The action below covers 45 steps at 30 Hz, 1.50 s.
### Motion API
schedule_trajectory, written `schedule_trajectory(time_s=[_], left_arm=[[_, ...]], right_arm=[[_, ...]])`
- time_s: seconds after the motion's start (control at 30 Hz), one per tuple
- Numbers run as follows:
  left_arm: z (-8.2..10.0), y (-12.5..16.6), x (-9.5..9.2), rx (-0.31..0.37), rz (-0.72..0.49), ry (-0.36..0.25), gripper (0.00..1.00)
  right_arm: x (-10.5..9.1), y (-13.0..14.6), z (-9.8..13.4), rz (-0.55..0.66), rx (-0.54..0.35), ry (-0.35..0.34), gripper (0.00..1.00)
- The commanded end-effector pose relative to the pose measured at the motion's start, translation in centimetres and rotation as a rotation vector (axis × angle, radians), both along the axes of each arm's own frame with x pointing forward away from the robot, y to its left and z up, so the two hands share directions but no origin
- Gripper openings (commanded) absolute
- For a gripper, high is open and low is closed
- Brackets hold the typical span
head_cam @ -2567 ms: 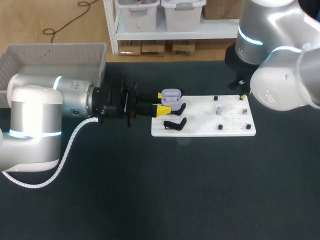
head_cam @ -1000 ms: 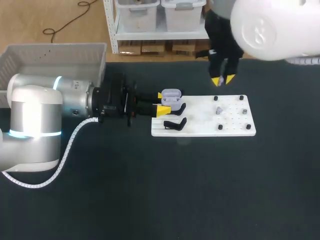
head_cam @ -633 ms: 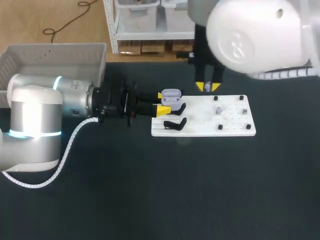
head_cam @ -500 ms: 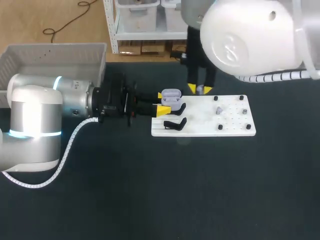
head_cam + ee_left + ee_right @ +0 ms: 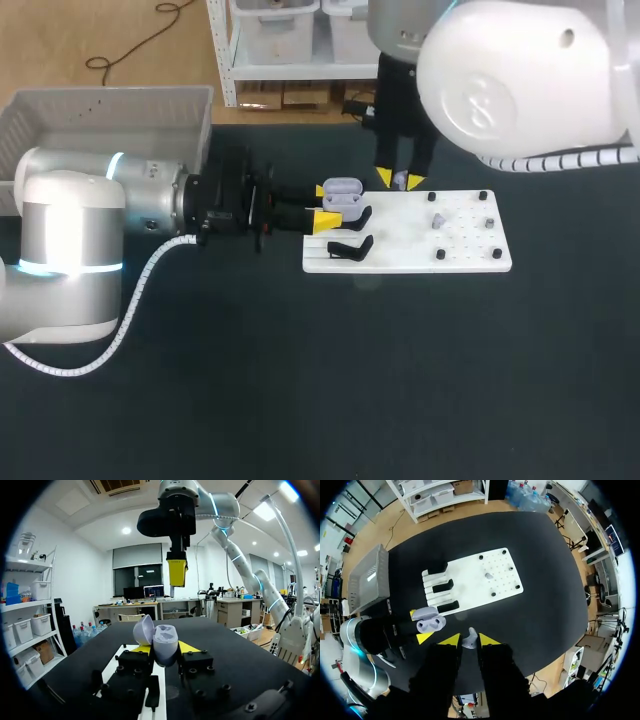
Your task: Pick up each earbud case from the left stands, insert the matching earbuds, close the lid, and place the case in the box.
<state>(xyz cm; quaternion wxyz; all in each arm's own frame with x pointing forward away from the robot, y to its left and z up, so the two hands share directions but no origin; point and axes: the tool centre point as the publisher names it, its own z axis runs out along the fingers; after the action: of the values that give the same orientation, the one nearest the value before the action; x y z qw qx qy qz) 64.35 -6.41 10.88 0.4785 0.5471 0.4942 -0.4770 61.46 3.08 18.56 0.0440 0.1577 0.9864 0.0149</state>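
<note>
An open lavender earbud case (image 5: 343,192) is held in my left gripper (image 5: 325,206), shut on its sides over the far left corner of the white board (image 5: 420,250). In the left wrist view the case (image 5: 164,641) stands between the yellow tips with its lid (image 5: 143,630) swung back. My right gripper (image 5: 400,180) hangs just right of the case, above the board's far edge, shut on a small lavender earbud (image 5: 469,641). A second earbud (image 5: 438,221) sits on the board's pegged right half.
Black stands (image 5: 350,247) are at the board's left end, the near one bare. A grey bin (image 5: 100,110) sits at the table's far left corner. Small black pegs (image 5: 440,254) dot the board's right half.
My right arm has carried the earbud up and leftward from the board's right end to above its far edge, then slowed. The left arm and case have stayed still.
</note>
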Motion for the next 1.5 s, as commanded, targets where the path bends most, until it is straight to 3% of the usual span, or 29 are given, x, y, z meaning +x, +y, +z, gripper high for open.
schedule_trajectory(time_s=[0.03,0.07,0.37,0.87,1.5], left_arm=[[0.0,0.0,-0.1,-0.001,0.002,-0.002,0.00],[0.0,0.0,-0.1,-0.001,0.002,-0.002,0.00],[0.0,0.0,-0.1,-0.001,0.002,-0.002,0.00],[0.0,0.0,-0.1,-0.001,0.002,-0.002,0.00],[0.0,0.0,-0.1,-0.001,0.002,-0.002,0.00]], right_arm=[[0.2,0.7,0.1,-0.016,0.020,0.003,0.00],[0.5,1.2,0.3,-0.033,0.064,0.012,0.00],[0.9,3.1,0.3,-0.109,0.017,0.043,0.00],[0.7,5.7,-0.7,-0.101,-0.069,0.030,0.00],[1.5,6.2,-2.0,-0.160,-0.077,0.064,0.00]])
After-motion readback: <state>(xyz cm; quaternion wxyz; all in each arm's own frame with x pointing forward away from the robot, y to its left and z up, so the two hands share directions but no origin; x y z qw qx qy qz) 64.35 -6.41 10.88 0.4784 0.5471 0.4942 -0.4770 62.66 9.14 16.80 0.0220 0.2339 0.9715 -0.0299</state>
